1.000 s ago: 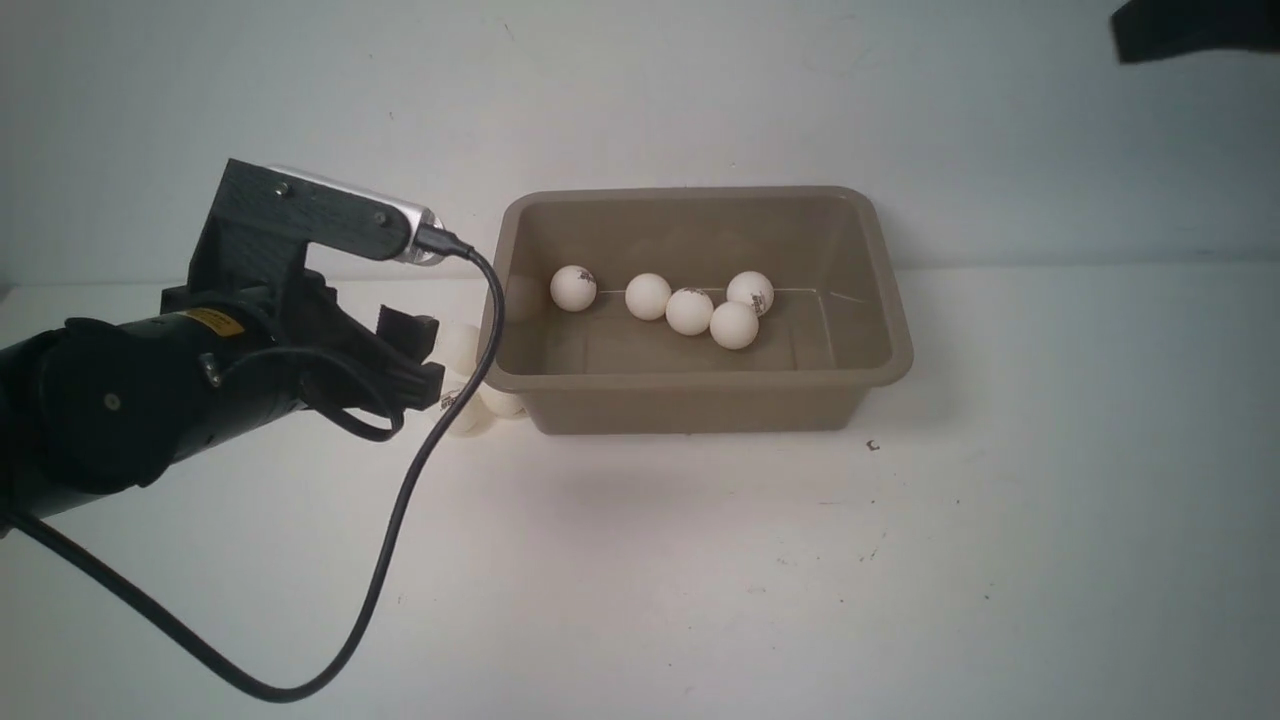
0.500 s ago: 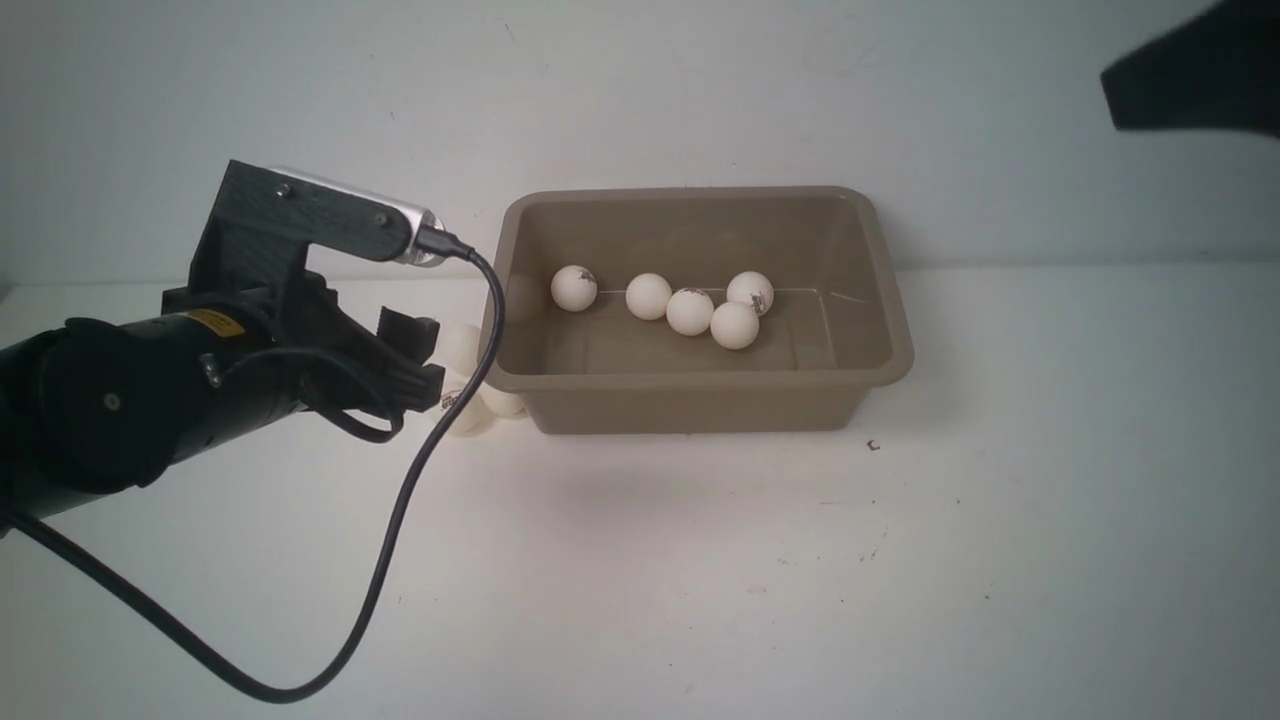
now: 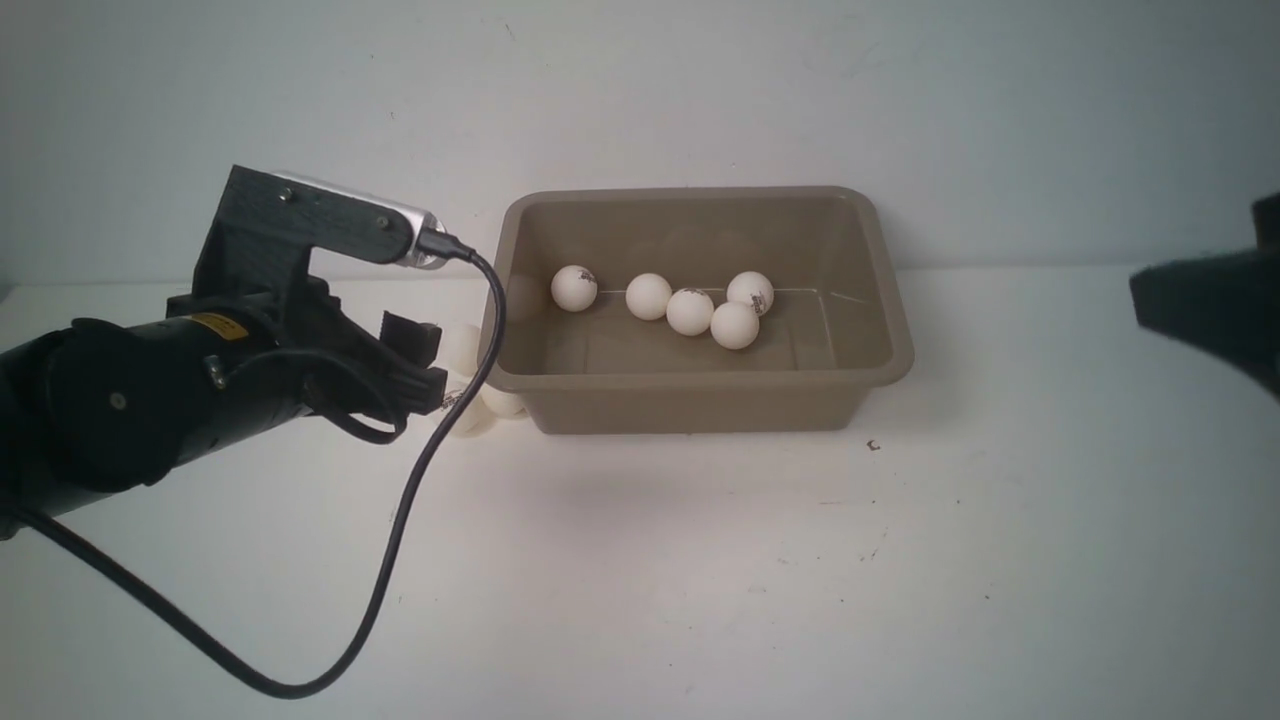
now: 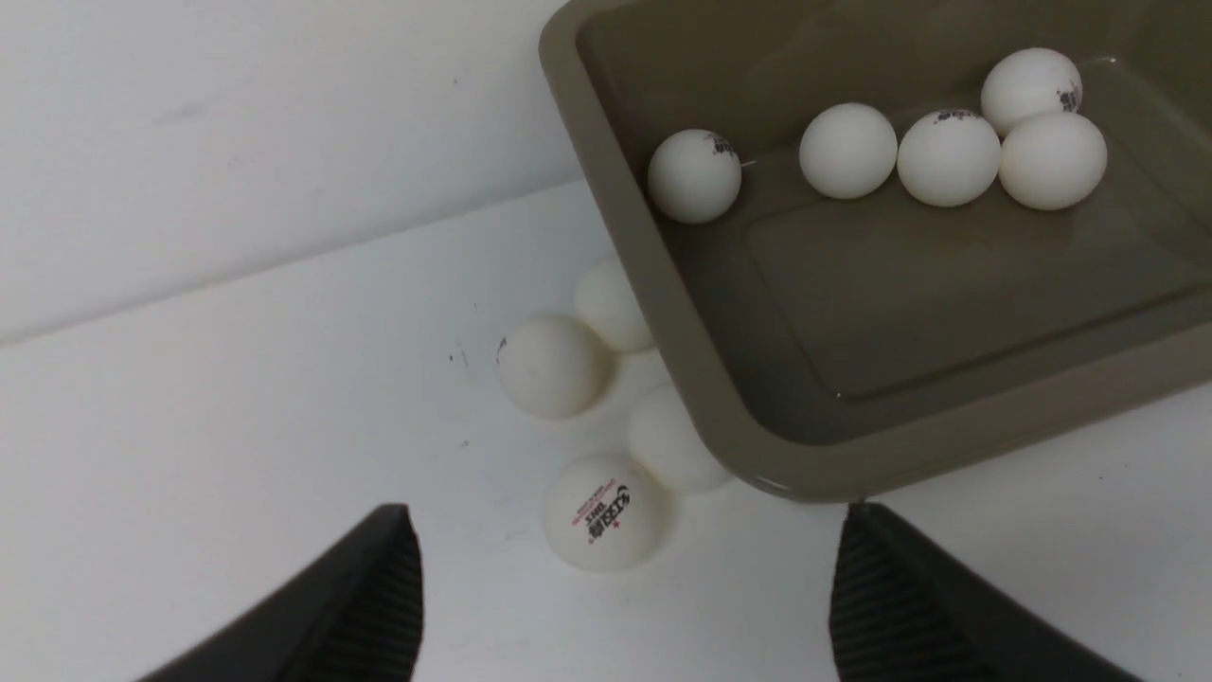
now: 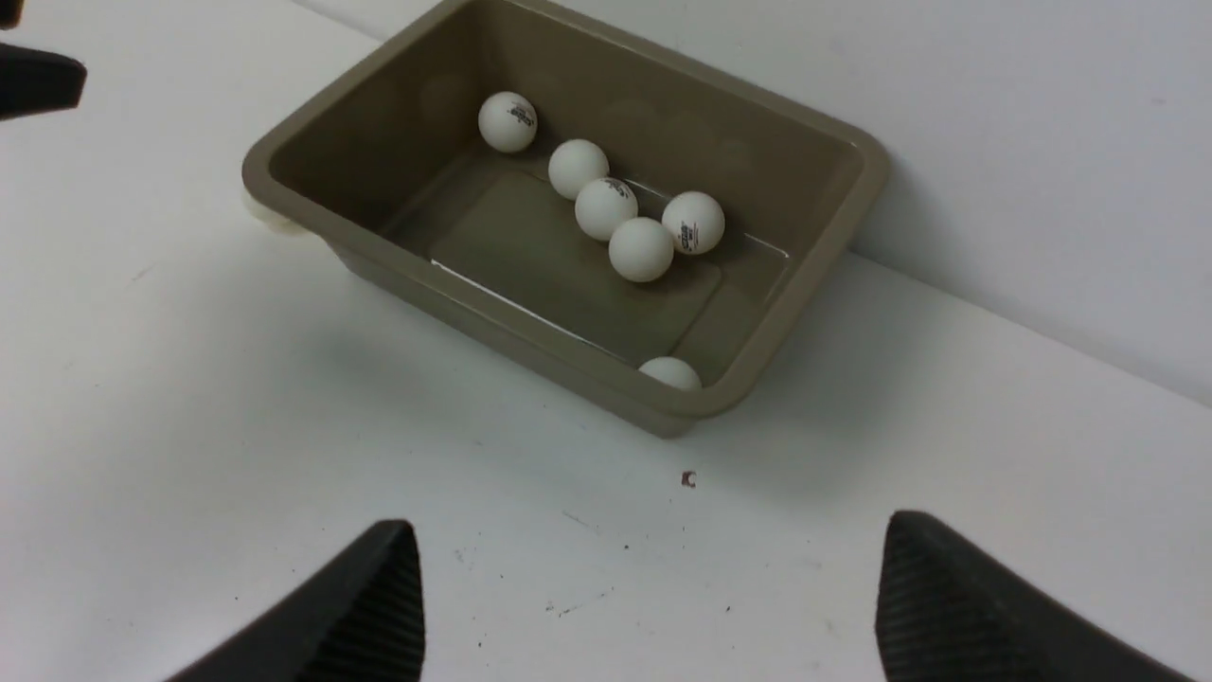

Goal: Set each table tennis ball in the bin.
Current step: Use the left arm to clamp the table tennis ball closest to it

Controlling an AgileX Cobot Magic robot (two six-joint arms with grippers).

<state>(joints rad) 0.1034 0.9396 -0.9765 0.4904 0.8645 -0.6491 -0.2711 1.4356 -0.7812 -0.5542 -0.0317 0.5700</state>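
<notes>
Now | step: pick the printed ball point(image 4: 601, 511) just beside the bin point(image 3: 690, 405) | left gripper point(image 3: 420, 358): spread, empty | tip: straddle it alone, descend slowly, avoid the rim.

We're seeing soft, even light from above, bright enough that the white desk point(image 3: 700, 600) nearly blows out. The bin point(image 3: 700, 405) drops only a faint shadow on its near side. The right arm point(image 3: 1215, 295) is a dark blurry smear at the front view's edge; both wrist views look pretty sharp.
</notes>
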